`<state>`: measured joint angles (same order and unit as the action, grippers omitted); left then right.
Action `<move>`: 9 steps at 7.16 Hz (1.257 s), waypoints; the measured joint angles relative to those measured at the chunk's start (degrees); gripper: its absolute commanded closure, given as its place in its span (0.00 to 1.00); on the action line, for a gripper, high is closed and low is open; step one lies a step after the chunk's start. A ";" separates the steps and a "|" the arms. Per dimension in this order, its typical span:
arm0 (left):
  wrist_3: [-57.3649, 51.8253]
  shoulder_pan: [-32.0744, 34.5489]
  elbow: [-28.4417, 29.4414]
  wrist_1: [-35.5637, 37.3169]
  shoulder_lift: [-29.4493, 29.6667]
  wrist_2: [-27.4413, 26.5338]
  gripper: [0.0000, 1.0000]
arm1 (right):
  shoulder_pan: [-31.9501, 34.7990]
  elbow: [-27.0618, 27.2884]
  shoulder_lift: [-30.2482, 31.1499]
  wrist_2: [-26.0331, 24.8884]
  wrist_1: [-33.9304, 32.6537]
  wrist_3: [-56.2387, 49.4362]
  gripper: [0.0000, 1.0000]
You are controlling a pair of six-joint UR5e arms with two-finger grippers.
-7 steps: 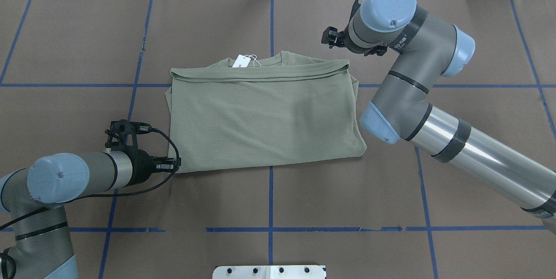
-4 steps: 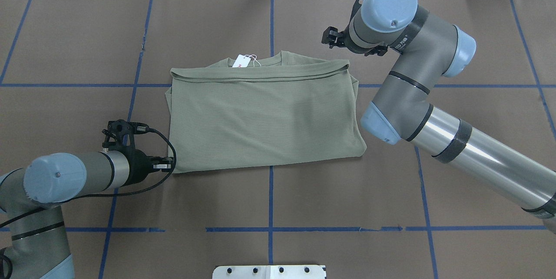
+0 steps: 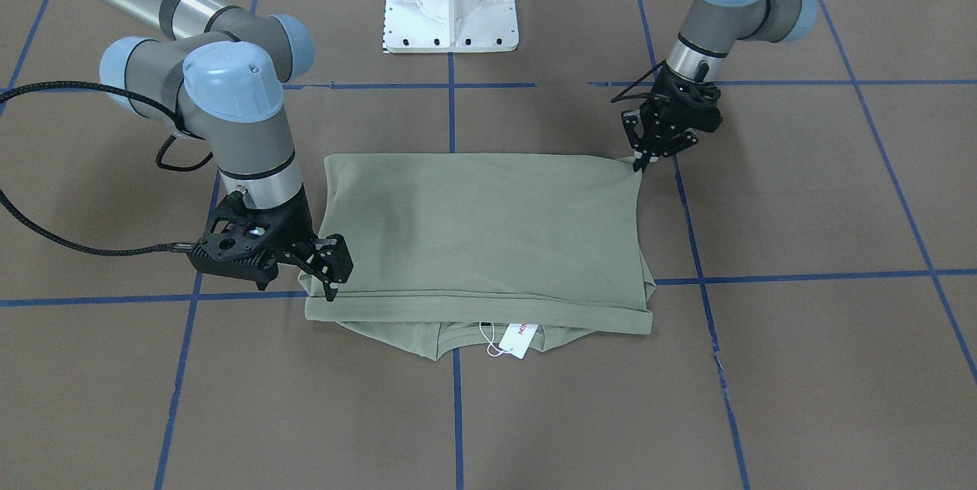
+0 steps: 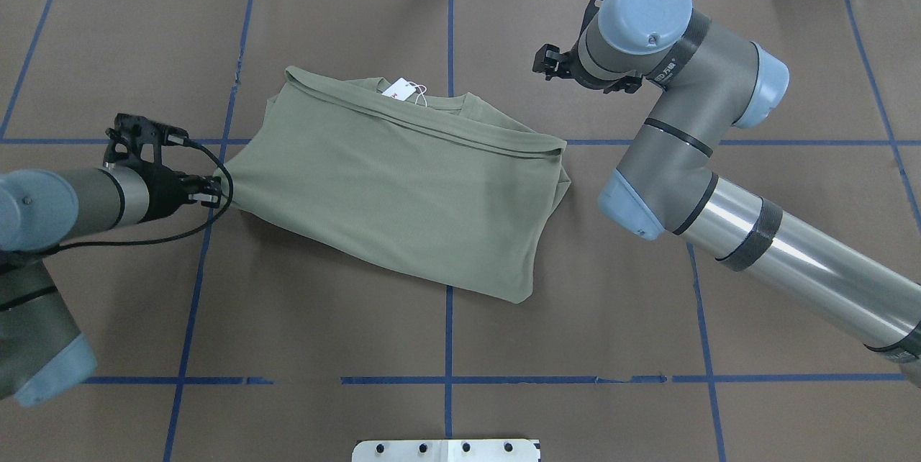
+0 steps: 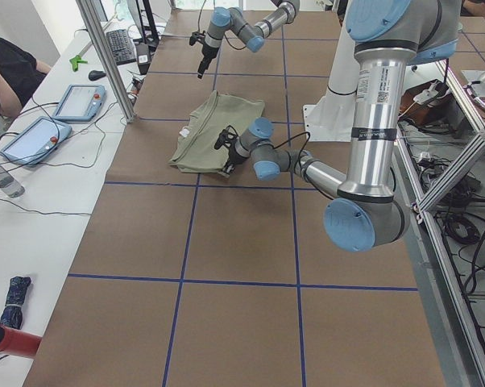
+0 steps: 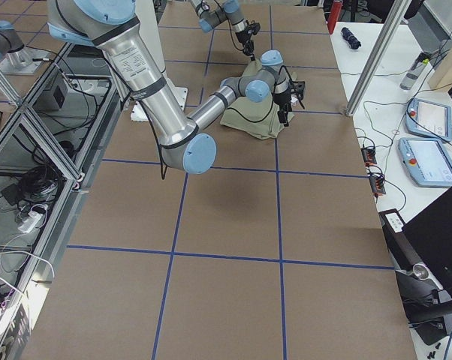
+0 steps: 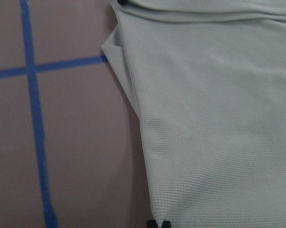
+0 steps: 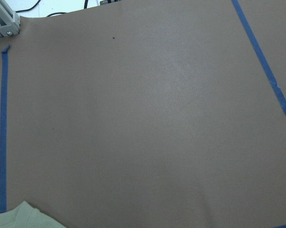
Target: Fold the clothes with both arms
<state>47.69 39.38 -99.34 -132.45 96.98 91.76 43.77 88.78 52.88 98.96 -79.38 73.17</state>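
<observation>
Two arms, but only one has a hold: my left fingers (image 4: 205, 183) are clenched on the shirt's (image 4: 403, 188) near-left corner, the shirt lying skewed mid-worktop (image 4: 360, 318) and stretching off to their right, while my right fingers (image 4: 545, 57) hang spread and empty beyond its far-right corner.

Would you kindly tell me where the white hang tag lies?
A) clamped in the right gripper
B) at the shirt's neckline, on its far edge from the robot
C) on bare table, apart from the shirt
B: the hang tag rests at the neck opening of the shirt, along the edge farthest from the robot.
</observation>
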 measured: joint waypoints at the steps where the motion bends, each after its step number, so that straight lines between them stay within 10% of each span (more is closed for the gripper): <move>1: -3.88 4.57 7.59 0.02 6.38 0.01 1.00 | -0.02 0.18 0.03 0.01 -0.01 0.08 0.00; 5: -10.87 13.31 44.52 -1.95 35.56 -1.21 1.00 | -0.38 1.18 0.23 0.01 -0.08 0.21 0.00; 6: -11.31 13.71 49.53 -3.92 38.57 -2.03 0.01 | -0.54 1.57 0.24 0.01 -0.08 0.33 0.00; 9: -12.37 14.76 44.13 -5.92 35.40 3.06 0.00 | -2.78 0.52 -2.03 -0.68 0.28 2.71 0.00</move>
<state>35.32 54.14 -55.21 -138.37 132.38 94.82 40.99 89.29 50.85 98.27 -79.09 75.88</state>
